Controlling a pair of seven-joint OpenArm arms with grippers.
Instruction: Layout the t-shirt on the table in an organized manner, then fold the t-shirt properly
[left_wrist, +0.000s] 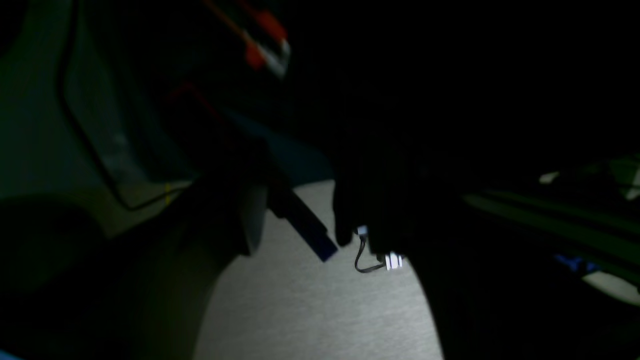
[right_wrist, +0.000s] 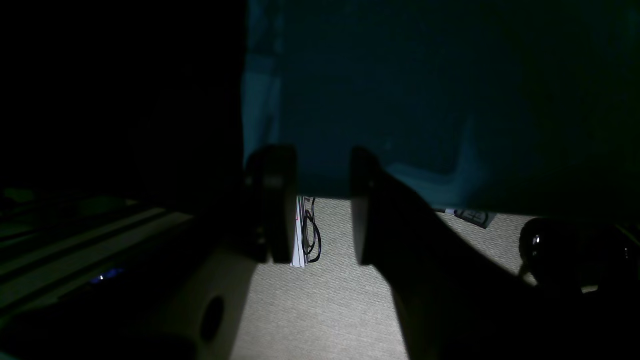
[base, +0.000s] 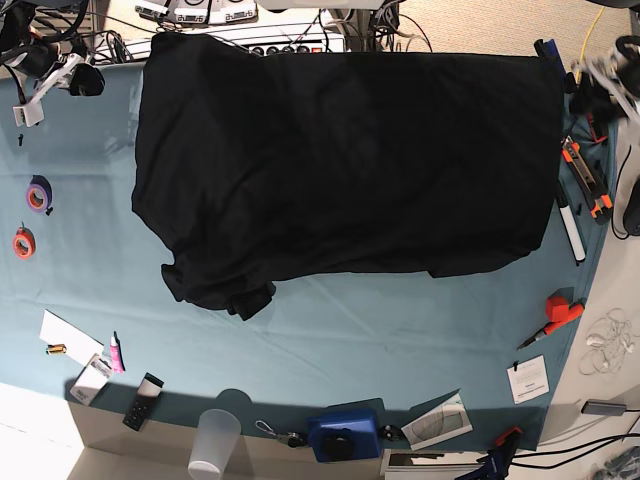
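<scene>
- T-shirt (base: 340, 160), black cloth: you are looking at it lying spread across the far half of the table (base: 400, 330), with its far edge running along the table's far edge.
- Surface: it is showing plain black only. No print or neck label is showing, so the printed side is probably facing down.
- Lay: most of the body is lying flat with shallow creases. One sleeve (base: 215, 285) is bunching into a lump toward the middle of the table, on the robot's right side. The near edge is curving unevenly rather than running straight.
- Judgement: the layout is looking largely done but untidy, and you are likely needing to smooth that lump before any fold.
- Right gripper (right_wrist: 320, 205): it is hanging off the table's far corner on the robot's right, facing the drape. Its fingers are standing clearly apart, with floor, the table cover's edge, a white object and a dark cable showing between them and nothing gripped.
- Left gripper (left_wrist: 300, 215): it is moving near the table's opposite far corner. The wrist view is very dim, but the fingers are appearing parted and the cloth's corner is showing in the gap.
- Reason for placement: both arms are keeping near the cloth's far corners, which is leaving the whole shirt open to your view.
</scene>
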